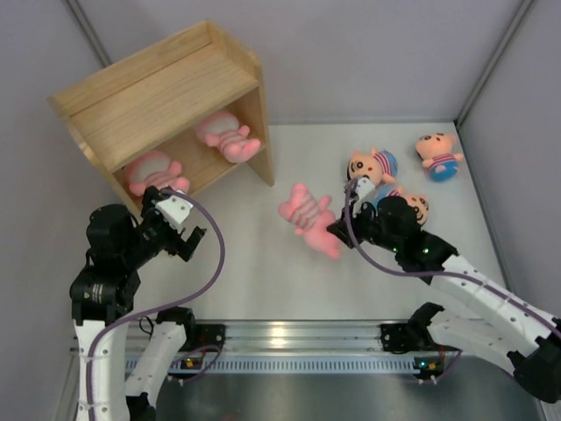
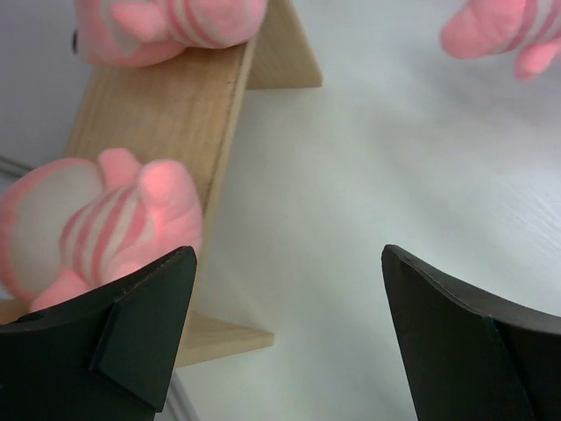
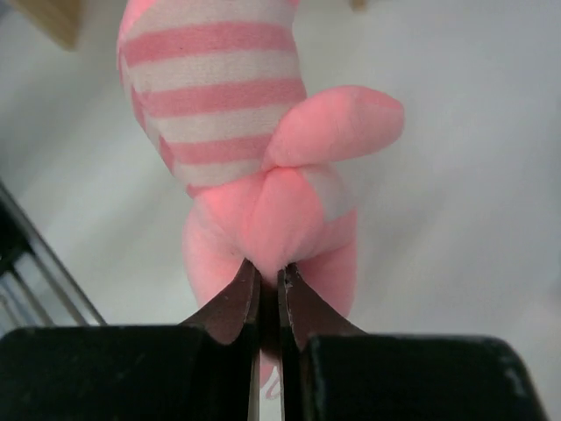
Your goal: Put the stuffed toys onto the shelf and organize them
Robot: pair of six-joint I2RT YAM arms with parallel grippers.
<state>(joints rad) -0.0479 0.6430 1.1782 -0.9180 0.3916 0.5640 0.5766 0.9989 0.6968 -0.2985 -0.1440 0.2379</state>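
Shelf far left, dolls far right, one animal toy mid-table between my two arms.

I see the shelf (image 1: pixel 158 96) at the far left of the table (image 1: pixel 263 272), set at an angle, opening toward near-right. In its lower compartment lie the left animal toy (image 1: pixel 153 171) at the near-left end and the right animal toy (image 1: pixel 226 136) at the far-right end, apart. My left gripper (image 1: pixel 187 241) hangs just near of the left animal toy, jaws apart, nothing between. The third animal toy (image 1: pixel 307 215) is mid-table, right of the shelf, clear of it; my right gripper (image 1: pixel 337 232) pinches its near-right end. Far right: the left doll (image 1: pixel 372 165), the corner doll (image 1: pixel 438 153) to its right, and the near doll (image 1: pixel 416 206) just behind my right arm, partly hidden.
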